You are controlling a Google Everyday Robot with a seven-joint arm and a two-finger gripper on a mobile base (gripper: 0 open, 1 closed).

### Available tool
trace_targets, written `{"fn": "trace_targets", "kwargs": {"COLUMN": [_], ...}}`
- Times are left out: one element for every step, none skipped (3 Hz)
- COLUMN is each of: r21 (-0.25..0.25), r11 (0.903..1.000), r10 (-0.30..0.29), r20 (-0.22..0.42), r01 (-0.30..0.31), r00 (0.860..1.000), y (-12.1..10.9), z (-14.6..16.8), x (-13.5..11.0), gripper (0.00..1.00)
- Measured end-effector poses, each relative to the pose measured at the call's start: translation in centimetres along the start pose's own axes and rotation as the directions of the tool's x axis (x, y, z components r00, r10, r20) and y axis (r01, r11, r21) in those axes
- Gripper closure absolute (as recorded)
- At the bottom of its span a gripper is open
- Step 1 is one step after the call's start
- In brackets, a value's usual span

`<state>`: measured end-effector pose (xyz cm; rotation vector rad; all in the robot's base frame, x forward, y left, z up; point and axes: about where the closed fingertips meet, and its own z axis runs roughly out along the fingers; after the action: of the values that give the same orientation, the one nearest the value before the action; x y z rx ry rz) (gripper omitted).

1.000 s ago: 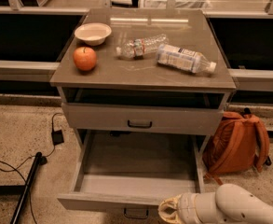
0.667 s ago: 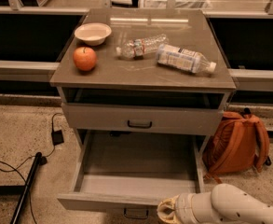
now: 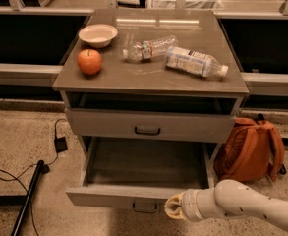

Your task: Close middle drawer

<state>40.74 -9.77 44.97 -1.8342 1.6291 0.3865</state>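
The middle drawer (image 3: 115,196) is pulled far out of the grey cabinet, and its empty inside shows. Its small dark bar handle (image 3: 145,207) sits at the centre of the flat front. My gripper (image 3: 173,210), at the end of the white arm coming in from the lower right, is at the drawer front just right of the handle. The taller top drawer (image 3: 148,125) above it stands slightly out from under the tabletop. The lowest drawer is hidden.
On the tabletop (image 3: 153,75) are an apple (image 3: 89,61), a white bowl (image 3: 98,34) and two lying plastic bottles (image 3: 195,61) (image 3: 149,48). An orange backpack (image 3: 251,149) leans at the cabinet's right. Cables and a dark pole (image 3: 28,195) lie on the floor at the left.
The middle drawer's front and handle have moved back towards the cabinet a little. My gripper has moved with it, back and slightly left.
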Motion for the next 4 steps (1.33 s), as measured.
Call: {"fn": "trace_targets", "kwargs": {"r21": [0.0,0.023,0.073,0.12], "r11": [1.0,0.9994,0.9957,0.9906], "r10": [-0.004,-0.026,-0.055,-0.062], "r20": [-0.001,-0.021,-0.031,-0.032], "r01": [0.004,0.027,0.057,0.066], "r00": [1.0,0.999,0.998,0.998], "y": [0.0,0.0,-0.3,-0.5], "z": [0.2,1.8,3.4,4.0], "x": [0.1,1.4,3.3,4.3], "gripper": [1.0,1.0,1.0,1.0]}}
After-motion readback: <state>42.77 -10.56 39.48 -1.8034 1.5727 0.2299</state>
